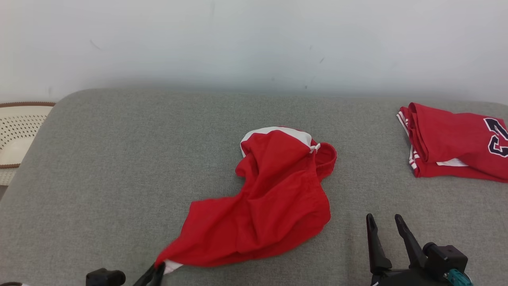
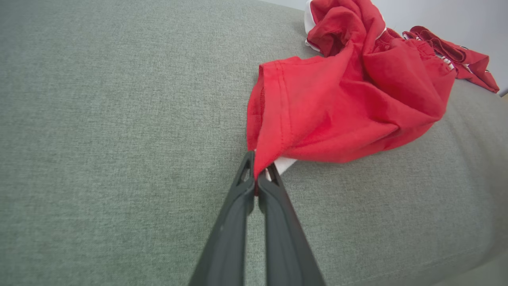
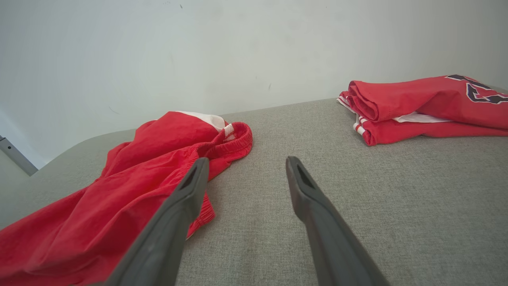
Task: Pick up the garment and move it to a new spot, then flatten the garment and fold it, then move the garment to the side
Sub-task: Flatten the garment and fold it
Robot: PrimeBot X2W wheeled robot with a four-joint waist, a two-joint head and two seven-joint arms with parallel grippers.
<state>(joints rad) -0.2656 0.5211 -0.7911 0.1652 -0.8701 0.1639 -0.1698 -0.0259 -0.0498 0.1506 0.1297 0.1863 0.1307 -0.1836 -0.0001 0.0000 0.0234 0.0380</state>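
slim dark left fingers [image 2: 232, 222] on crumpled red garment [image 2: 341, 115]

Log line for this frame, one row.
garment: crumpled | left gripper: shut on its corner | right gripper: open, empty | jersey: folded, far right

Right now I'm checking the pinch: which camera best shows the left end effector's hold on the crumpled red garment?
Left wrist view: the left end effector is shut on a corner of the crumpled red garment, seen close up. Head view catches the fingertips at that corner, at the frame's bottom edge. Right wrist view gives the garment's waistband end.
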